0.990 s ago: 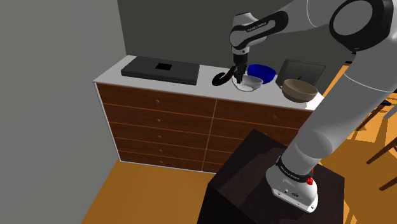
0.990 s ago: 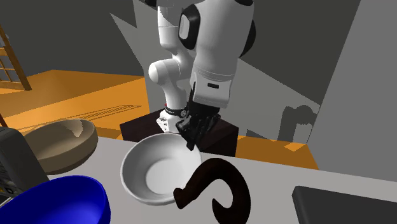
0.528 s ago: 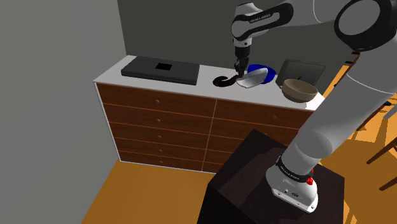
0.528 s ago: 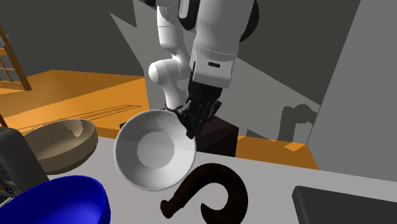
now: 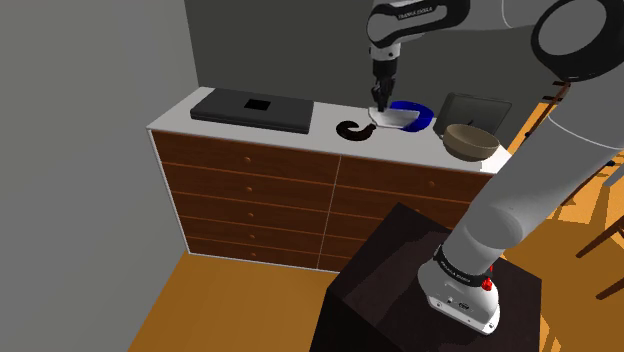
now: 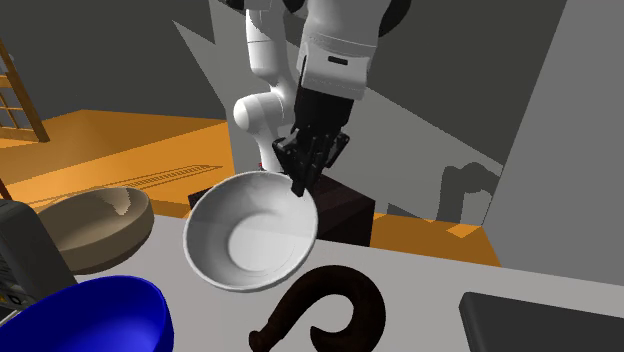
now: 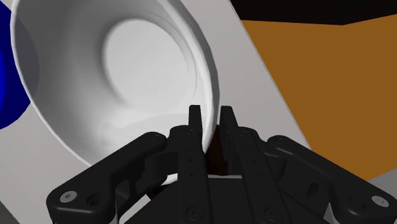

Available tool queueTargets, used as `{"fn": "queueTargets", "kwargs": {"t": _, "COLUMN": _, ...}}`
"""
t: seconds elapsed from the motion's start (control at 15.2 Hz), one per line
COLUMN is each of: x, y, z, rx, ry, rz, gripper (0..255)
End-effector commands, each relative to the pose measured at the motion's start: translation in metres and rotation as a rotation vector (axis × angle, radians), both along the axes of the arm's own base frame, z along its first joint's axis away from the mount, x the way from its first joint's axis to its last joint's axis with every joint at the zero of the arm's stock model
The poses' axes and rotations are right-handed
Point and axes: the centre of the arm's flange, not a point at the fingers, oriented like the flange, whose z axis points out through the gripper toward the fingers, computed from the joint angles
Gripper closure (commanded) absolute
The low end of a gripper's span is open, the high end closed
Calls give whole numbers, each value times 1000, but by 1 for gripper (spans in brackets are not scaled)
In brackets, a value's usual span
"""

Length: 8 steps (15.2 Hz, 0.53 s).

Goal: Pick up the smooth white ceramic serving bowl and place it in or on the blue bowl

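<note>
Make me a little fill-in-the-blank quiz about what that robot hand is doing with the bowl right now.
1. The gripper is ____ on the white bowl.
2. Its fingers clasp that bowl by its ____.
3. The white bowl hangs ____ the dresser top, not touching it.

Missing words: shut; rim; above.

Smooth white bowl hangs tilted above the bench, rim pinched in the jaws; glossy blue bowl sits upright nearby.
</note>
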Motion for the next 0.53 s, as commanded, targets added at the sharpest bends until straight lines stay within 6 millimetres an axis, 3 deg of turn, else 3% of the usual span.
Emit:
{"fn": "queueTargets", "kwargs": {"t": 0.0, "x": 0, "y": 1, "z": 11, "rx": 0, "ry": 0, "rz": 0, "gripper": 255}}
{"fn": "queueTargets", "kwargs": {"t": 0.46, "x": 0, "y": 1, "z": 48, "rx": 0, "ry": 0, "rz": 0, "gripper": 255}}
